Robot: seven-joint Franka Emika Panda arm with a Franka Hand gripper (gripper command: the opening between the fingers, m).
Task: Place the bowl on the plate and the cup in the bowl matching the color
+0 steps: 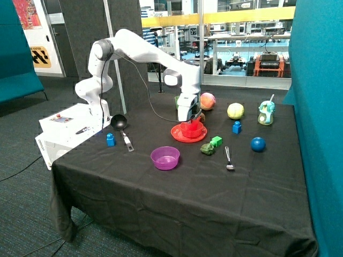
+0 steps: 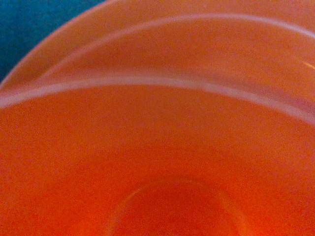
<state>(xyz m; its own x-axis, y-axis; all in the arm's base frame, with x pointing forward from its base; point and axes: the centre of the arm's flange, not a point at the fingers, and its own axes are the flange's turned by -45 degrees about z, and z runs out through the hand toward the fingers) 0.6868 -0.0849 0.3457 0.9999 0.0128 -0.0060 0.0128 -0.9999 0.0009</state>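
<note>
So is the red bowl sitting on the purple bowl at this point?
No. In the outside view the red bowl sits on the red plate under the gripper, while the purple bowl stands apart, nearer the table's front edge.

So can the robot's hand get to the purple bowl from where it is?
Probably yes. The hand sits at the red bowl on the red plate; the purple bowl stands apart, open-topped, with bare cloth between.

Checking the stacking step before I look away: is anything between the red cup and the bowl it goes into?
Nothing visible. The hand is down at the bowl, which sits on the plate. The wrist view looks into nested red rims; I cannot separate cup from bowl.
</note>
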